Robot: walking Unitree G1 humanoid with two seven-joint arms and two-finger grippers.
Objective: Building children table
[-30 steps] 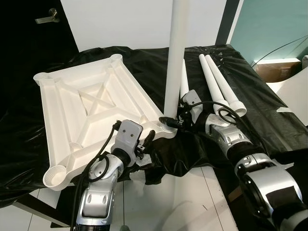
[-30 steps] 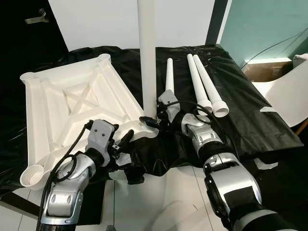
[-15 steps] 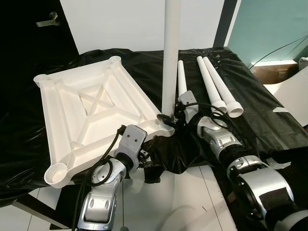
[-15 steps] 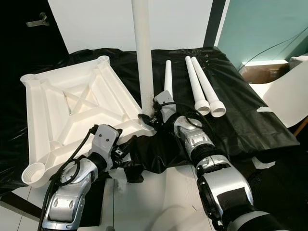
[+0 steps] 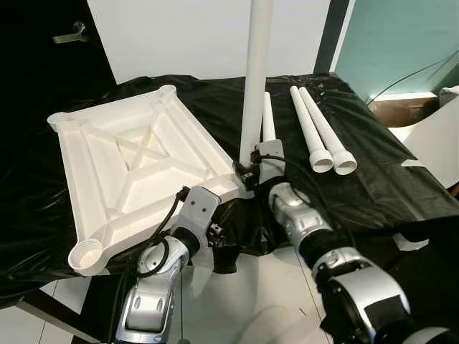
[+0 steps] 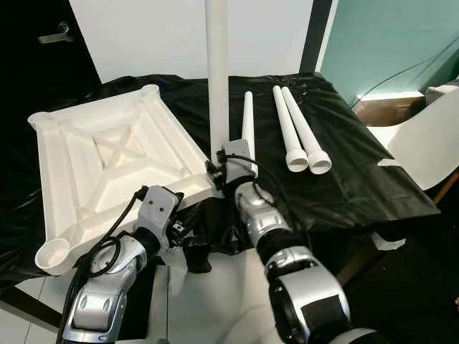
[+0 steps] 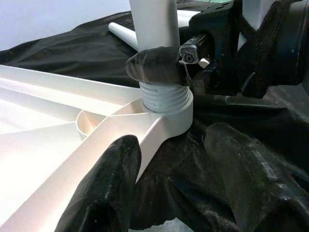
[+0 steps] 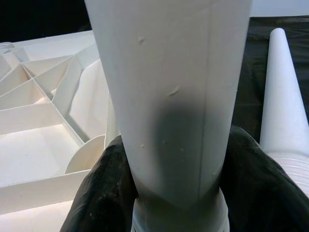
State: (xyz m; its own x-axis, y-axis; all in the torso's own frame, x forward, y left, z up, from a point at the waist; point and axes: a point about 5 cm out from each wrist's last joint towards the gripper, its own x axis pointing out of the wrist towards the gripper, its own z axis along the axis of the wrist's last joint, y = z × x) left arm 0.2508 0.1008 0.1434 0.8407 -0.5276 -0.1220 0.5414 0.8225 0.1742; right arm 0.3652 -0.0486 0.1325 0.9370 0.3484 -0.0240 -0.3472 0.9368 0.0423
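Screwing the first leg into the table is the step I am on. The white table top (image 5: 136,168) lies upside down on the black cloth (image 5: 373,179), in the left half of the head view. One white leg (image 5: 254,79) stands straight up in the corner socket (image 7: 166,104) near the middle of the picture. In the left wrist view I can see its screw rings, so I think it is not all the way in yet.

My right gripper (image 5: 251,168) is clenched around the bottom of that leg, just above the socket. In the right wrist view its black fingers (image 8: 104,186) press on both sides of the leg. The right arm reaches forward from the lower right, with the wrist bent in toward the corner.

My left gripper (image 7: 171,183) sits low, near the bottom middle of the head view. Its fingers are spread apart on either side of the table top's edge, just below the socket. I cannot tell if they touch it. They hold nothing.

Three more legs (image 5: 319,132) lie flat on the cloth, to the upper right of the standing one.

Next I think I must keep turning the leg until it is tight. I should keep the table top from sliding while I do.
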